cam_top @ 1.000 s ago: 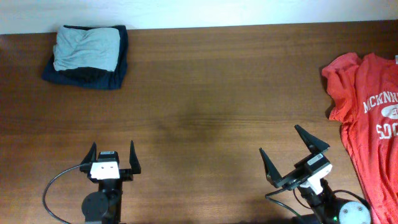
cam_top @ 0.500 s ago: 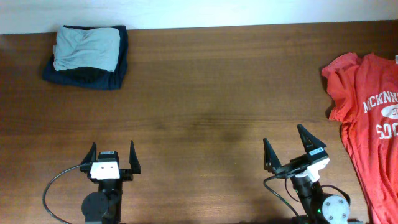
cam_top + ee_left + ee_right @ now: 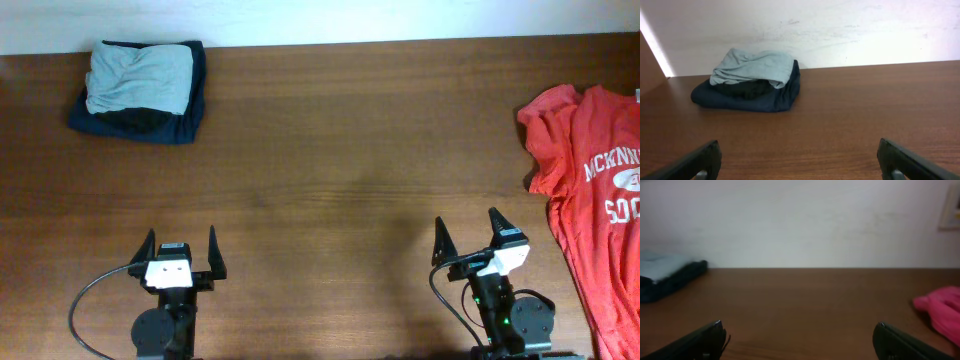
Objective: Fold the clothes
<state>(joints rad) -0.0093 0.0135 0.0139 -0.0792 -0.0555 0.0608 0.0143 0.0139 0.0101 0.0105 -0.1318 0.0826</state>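
The left pincer [image 3: 181, 236] at 7 o'clock and the right pincer [image 3: 466, 222] at 5 o'clock both stand spread wide, gripping nothing, well above the tabletop [image 3: 330, 150]. The grey-teal T-shirt [image 3: 138, 78] lies folded at 10 o'clock on top of a navy garment [image 3: 188, 108]. The red T-shirt [image 3: 595, 200], white-lettered, lies spread at 3 o'clock, cut off by the view's right edge.

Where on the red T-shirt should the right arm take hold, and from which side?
The red T-shirt lies flat, so probably pinch its side edge below the sleeve, the right gripper coming from the left, since that edge faces the arm.
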